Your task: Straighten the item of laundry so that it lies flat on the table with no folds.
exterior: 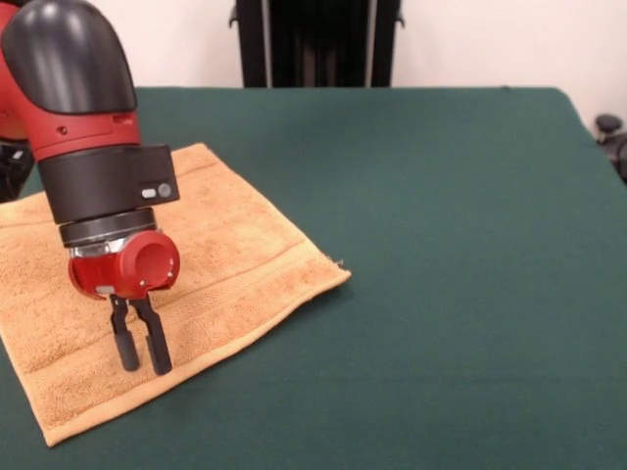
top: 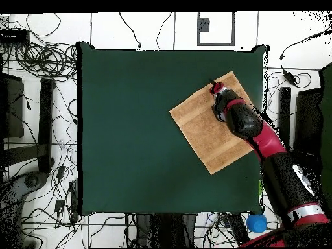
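Red and black robot arm comes in from the upper left of the front view, wrist pointing down at a slant. The black elbow housing sits on top, then a black cylindrical wrist section, then a red end cap. The black two-finger gripper hangs below the cap.

The fingers are slim and dark, standing close together with only a narrow gap that widens a little toward the tips. Nothing is clamped between them. The tips are at or just above the cloth; I can't tell from the front view whether they touch.

The golden-tan terry-cloth towel is roughly square, with a woven border band running parallel to its near edge. It lies spread out and looks flat with no obvious folds, though the arm hides part of it. It is rotated diagonally against the edges of the dark green felt-covered table. In the front view it sits at the left, cut off by the picture's left edge. Its right corner points to mid-table and shows a few loose threads.

In the overhead view the towel is in the table's right half, toward the far edge. The arm runs up from the bottom right across the towel's right side, and the gripper is over the towel's far corner area. Finger detail is not readable from above.
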You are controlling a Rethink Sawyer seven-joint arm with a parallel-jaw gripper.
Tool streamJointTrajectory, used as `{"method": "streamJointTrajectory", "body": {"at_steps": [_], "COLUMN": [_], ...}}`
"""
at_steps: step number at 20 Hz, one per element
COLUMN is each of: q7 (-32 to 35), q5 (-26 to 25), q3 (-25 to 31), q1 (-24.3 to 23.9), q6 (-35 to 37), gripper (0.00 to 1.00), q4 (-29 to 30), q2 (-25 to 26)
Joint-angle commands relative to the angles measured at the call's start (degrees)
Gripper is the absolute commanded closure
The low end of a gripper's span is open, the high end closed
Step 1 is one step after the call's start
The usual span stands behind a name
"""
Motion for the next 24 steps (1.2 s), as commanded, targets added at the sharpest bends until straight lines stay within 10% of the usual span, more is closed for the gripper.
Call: {"method": "streamJointTrajectory", "body": {"at_steps": [1,14,24], "q7": [10.52,12.34,18.29], "q5": [0.93,2.91,9.2], "q3": [-0.06,-3.34,-16.7], "q1": [3.57,6.08,14.85], "q6": [-4.61,-6.41,-7.92], "gripper": [0.0,0.0,0.0], "q4": [5.41,6.51,11.69], "q2": [1.13,-1.07,-11.17]}}
